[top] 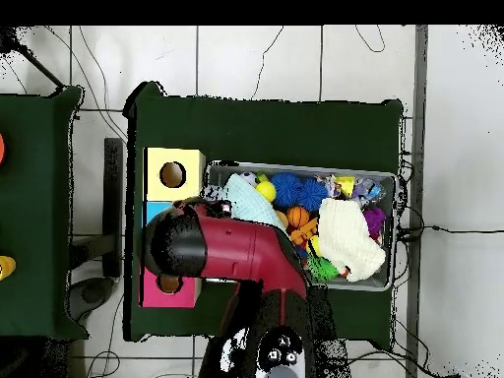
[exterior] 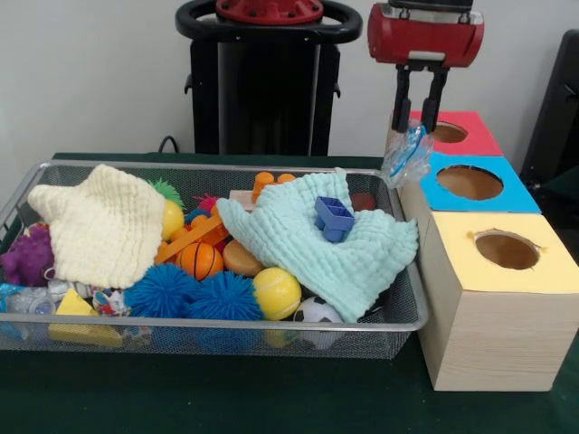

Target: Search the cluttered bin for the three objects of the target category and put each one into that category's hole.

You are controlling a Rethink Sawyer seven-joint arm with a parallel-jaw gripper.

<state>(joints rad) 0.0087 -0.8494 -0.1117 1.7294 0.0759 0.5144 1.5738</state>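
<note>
A: Bottle [exterior: 407, 155] status, front view?
B: Clamped between the two black fingers of the gripper [exterior: 418, 127], hanging crumpled in the air at the bin's [exterior: 409, 318] far right corner, just beside the blue box [exterior: 493, 194]. Red box [exterior: 470, 134] sits behind it, yellow box [exterior: 534, 271] nearest the camera.
A: Bin contents?
B: Cream cloth [exterior: 104, 226] left, mint cloth [exterior: 335, 249] right with a blue block [exterior: 333, 217] on top. Blue spiky balls [exterior: 194, 297], yellow ball [exterior: 276, 292], small basketball [exterior: 200, 260], purple toy [exterior: 27, 256]. Another clear bottle [exterior: 27, 300] lies at the near left corner.
A: Overhead?
B: Red arm [top: 231, 251] covers the blue box and part of the red box [top: 162, 290]; fingers hidden under it, bottle partly showing at its edge. Yellow box [top: 173, 175] clear, touching the bin [top: 396, 231]. Both cloths, mint cloth [top: 246, 200] and cream cloth [top: 346, 236], show inside.
</note>
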